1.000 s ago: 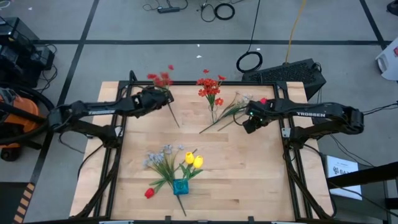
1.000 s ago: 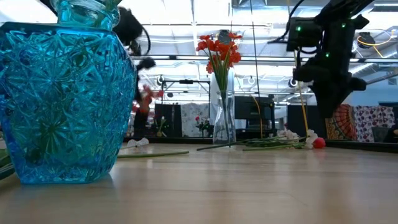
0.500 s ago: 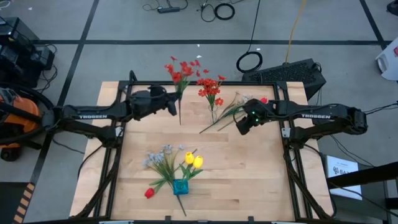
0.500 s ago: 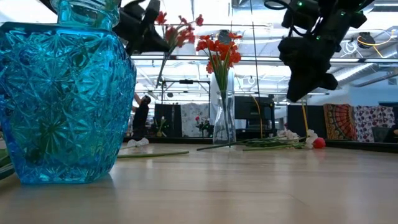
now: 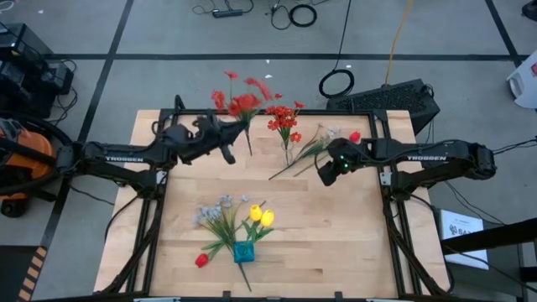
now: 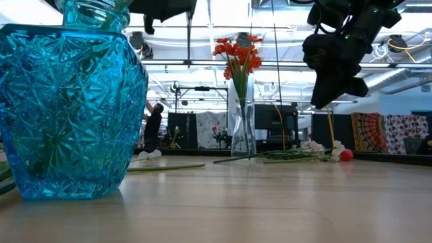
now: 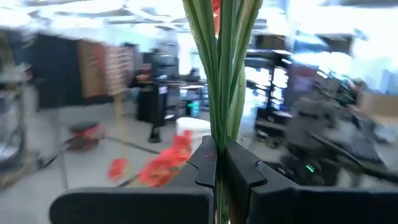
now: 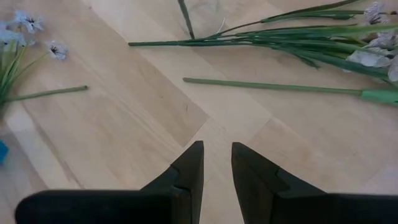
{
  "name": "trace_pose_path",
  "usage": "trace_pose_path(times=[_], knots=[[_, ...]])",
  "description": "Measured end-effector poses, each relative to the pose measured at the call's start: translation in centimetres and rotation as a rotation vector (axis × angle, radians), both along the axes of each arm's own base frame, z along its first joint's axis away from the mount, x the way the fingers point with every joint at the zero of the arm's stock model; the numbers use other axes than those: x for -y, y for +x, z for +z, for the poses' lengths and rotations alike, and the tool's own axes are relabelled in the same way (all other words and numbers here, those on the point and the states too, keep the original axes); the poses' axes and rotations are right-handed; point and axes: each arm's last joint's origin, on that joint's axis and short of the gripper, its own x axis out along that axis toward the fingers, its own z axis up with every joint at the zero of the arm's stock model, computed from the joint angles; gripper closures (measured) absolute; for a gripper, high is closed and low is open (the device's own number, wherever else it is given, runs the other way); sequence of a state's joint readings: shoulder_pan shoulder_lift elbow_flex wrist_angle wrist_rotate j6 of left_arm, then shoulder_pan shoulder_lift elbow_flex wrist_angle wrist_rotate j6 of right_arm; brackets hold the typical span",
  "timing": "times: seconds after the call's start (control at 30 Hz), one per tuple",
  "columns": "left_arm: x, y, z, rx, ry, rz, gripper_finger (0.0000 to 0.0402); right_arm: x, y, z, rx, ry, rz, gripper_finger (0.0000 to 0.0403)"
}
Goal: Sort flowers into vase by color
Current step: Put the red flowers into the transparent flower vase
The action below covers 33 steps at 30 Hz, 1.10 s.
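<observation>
My left gripper [image 5: 237, 141] is shut on a red clustered spray [image 5: 243, 102], which it holds high over the table's far left, left of the clear vase [image 5: 286, 144]. That vase holds red flowers [image 6: 237, 52]. My right gripper [image 8: 216, 163] hovers open over bare wood, tilted down, nothing between its fingers. Just beyond it, pale sprays [image 8: 373, 53] and green stems [image 8: 267, 86] lie flat on the table, with a red bud [image 5: 355, 136] among them. The blue vase [image 5: 243, 251] near the front edge holds yellow tulip buds [image 5: 262, 216], and pale sprays lie beside it. My left gripper pinches the spray's bundle of green stems [image 7: 219, 140] between its two fingers. The fingers come roughly level from the table's left and lie across the stems. The spray stands nearly upright, blooms up, lifted clear of the table, with its lower stem end [image 5: 249, 153] below the fingers.
A loose red bud [image 5: 201, 260] lies left of the blue vase. In the low view the blue vase [image 6: 67, 101] fills the near left. A black frame edges the table. Bare wood lies in the middle, between the two vases.
My left gripper has risen, gone toward the clear vase and rolled, swinging the red spray from a slant to nearly upright, blooms up. My right gripper has edged toward the table's left and tipped a little, its fingers unchanged.
</observation>
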State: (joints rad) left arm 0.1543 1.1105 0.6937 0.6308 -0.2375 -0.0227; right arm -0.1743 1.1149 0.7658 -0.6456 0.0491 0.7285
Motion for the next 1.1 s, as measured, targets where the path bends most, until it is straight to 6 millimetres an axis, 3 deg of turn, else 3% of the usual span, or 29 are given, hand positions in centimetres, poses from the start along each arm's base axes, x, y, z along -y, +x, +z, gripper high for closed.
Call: trace_pose_path(times=[0.13,0.3,0.53,0.83,1.1], knots=[[0.5,0.9,-0.2,0.023,0.064,-0.097,0.0389,-0.3,0.0,0.0,0.002,0.006,-0.004,0.0328],[0.5,2.8,-1.1,0.111,0.155,-0.091,0.0389,-0.5,0.1,0.0,0.003,0.005,0.008,0.0328],[-0.8,5.3,-3.7,0.142,0.160,-0.060,0.0389,-0.6,0.2,0.1,0.013,0.000,0.013,0.0328],[-2.4,9.3,-4.1,0.142,0.198,-0.113,0.0389,-0.6,0.4,0.2,0.036,-0.013,0.024,0.0328],[-3.6,10.3,-6.1,0.080,0.187,-0.095,0.0389,-0.6,0.4,0.2,0.032,-0.017,0.035,0.0328]])
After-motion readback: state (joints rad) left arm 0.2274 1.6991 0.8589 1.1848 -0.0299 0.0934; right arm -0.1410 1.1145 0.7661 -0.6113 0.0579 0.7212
